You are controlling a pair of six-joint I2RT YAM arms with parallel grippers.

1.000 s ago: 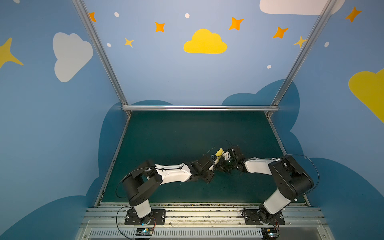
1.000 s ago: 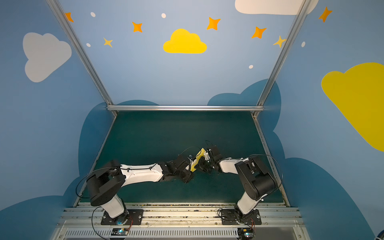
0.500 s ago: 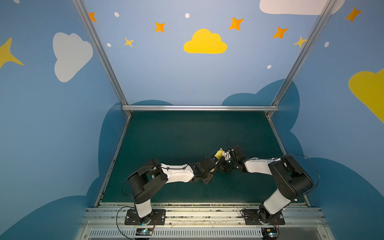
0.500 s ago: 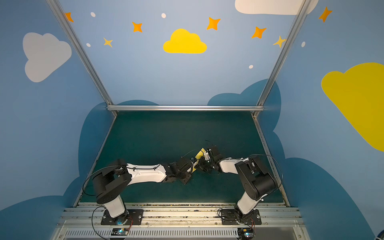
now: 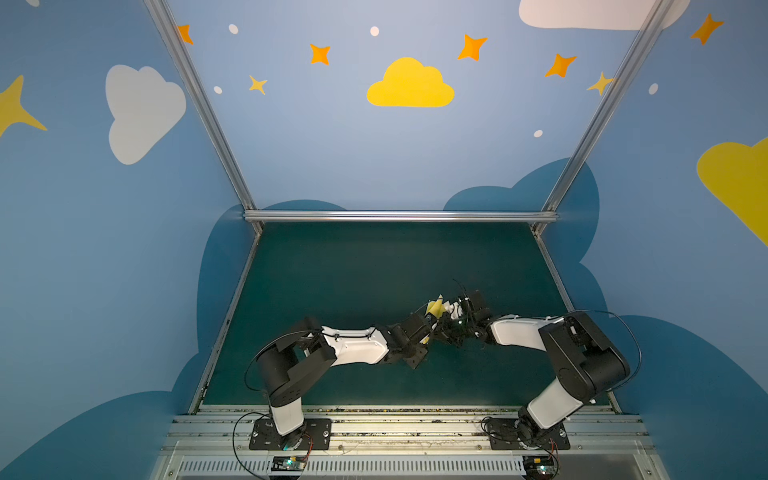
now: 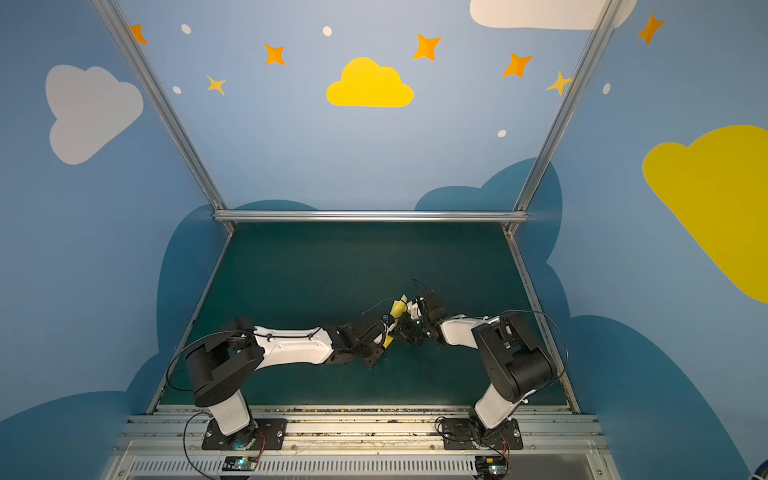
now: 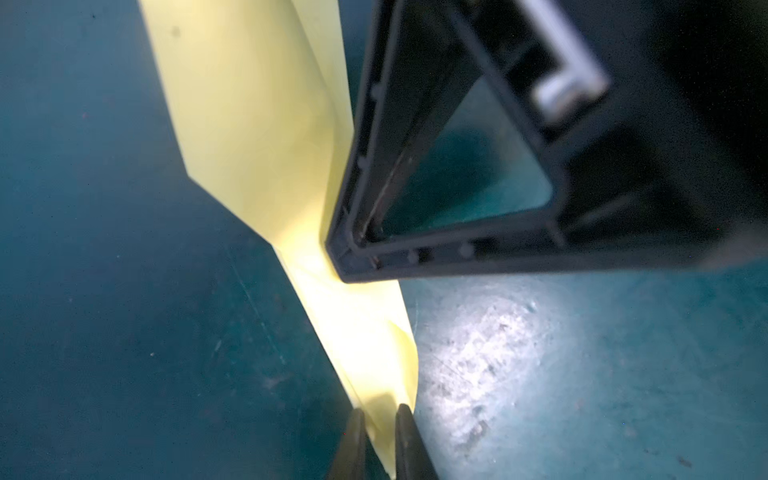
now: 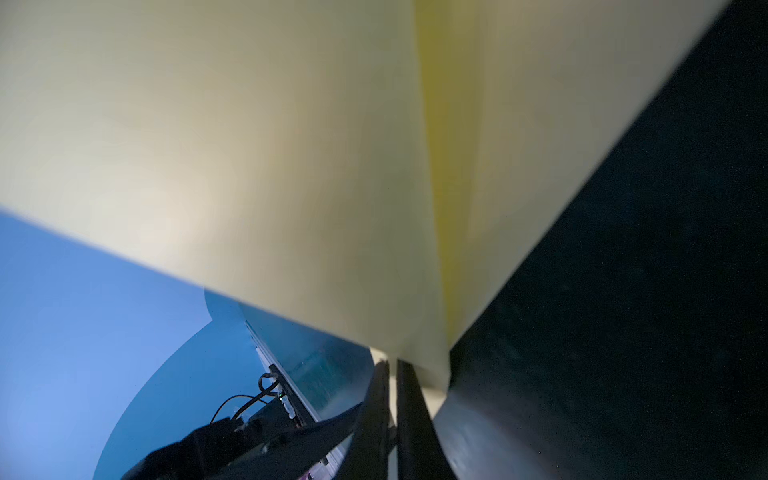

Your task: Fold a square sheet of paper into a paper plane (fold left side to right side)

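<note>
Left wrist view: over mid table (image 7: 104, 332), left hand (image 7: 380, 432) pinches the paper plane (image 7: 257, 124) by its narrow end, right hand (image 8: 393, 372) clamps its body; seemingly a late crease, next needing steady pressing.

Reaching in low from both sides, meeting tip to tip near the middle.

Stretches the left arm (image 5: 353, 351) nearly level from a folded elbow close to the base; pinches with the left gripper (image 7: 382, 436), fingertips almost together on a narrow end of the paper plane (image 7: 257, 124); brings the right arm (image 5: 519, 336) in from a raised elbow, sloping down toward the wrist; holds the right gripper (image 8: 392, 415) clamped tight on the paper plane too, with one black finger (image 7: 353, 245) pressed against its side; sets both grippers just beside each other in both top views.
</note>
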